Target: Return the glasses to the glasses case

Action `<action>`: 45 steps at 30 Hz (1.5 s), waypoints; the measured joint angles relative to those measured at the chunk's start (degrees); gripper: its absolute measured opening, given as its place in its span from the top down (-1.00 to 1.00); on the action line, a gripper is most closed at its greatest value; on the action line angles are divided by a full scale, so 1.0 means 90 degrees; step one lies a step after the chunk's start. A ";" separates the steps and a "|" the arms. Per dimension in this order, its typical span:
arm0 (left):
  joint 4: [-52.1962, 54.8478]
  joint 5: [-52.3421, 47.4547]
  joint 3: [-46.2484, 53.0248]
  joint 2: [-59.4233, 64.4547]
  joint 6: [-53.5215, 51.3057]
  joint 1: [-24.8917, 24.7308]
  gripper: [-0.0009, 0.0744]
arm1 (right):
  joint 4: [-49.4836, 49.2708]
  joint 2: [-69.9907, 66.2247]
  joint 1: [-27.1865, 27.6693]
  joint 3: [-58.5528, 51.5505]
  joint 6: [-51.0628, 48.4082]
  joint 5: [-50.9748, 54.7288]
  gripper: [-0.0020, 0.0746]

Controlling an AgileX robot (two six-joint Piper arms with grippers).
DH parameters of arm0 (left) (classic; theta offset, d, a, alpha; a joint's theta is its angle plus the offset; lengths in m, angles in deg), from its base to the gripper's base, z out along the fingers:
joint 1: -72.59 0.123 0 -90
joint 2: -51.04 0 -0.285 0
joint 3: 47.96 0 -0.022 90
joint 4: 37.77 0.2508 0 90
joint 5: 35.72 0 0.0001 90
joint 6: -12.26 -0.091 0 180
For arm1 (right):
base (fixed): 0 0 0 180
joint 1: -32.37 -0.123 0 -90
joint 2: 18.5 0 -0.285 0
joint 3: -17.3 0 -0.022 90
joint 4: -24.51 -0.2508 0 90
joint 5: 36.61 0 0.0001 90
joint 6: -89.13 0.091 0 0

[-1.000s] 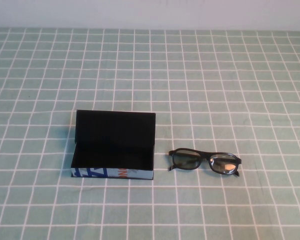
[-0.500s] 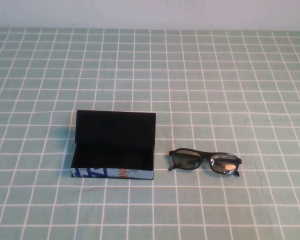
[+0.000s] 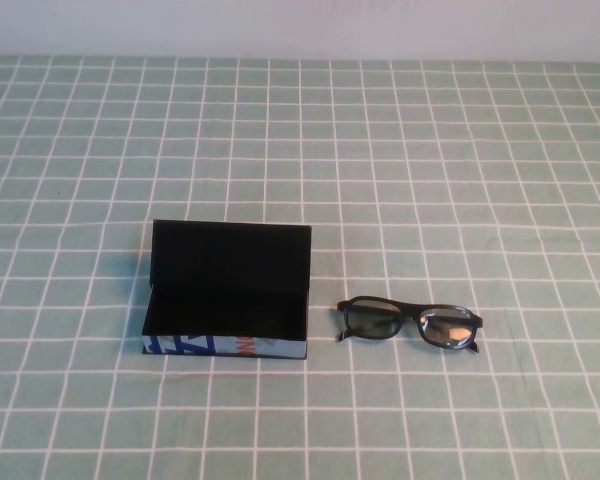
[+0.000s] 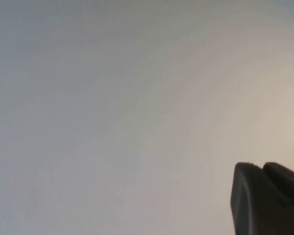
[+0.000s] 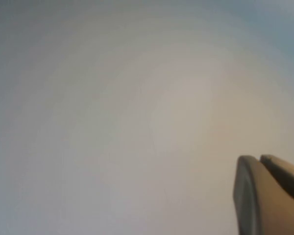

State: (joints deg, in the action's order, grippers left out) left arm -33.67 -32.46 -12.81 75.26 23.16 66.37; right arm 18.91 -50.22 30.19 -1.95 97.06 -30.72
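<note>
While both grippers face blank wall, off the bench (image 3: 460, 150) | jaws: cannot tell | glasses (image 3: 410, 323) beside open case (image 3: 227, 290), apart

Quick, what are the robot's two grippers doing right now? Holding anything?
Left gripper: off the table, facing a blank wall; cannot be told.
Right gripper: the same; cannot be told.

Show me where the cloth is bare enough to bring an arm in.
Bare cloth lies behind the open glasses case, and to the right of the glasses. The strip between case and glasses is narrow. Neither arm shows in the high view; the left gripper and right gripper face blank background.
</note>
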 joint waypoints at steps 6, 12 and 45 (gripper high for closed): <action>0.0000 -0.1913 -0.0807 0.1159 0.0000 0.0000 0.97 | -0.0264 -0.1705 0.0000 0.0583 -0.0059 0.2214 0.98; -0.0044 -0.2704 -0.0807 0.1714 0.0004 0.0000 0.97 | -0.0343 -0.3076 0.0000 0.0583 -0.0704 0.3531 0.98; -0.3750 -0.4975 -0.0807 0.4501 -0.3536 0.0000 0.97 | -0.0910 -0.8781 -0.2062 0.3187 -0.7078 0.7005 0.94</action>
State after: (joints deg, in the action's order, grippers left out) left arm -67.42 -77.23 -20.08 115.77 -8.67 66.37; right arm 10.72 -129.25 11.63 26.73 33.37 32.32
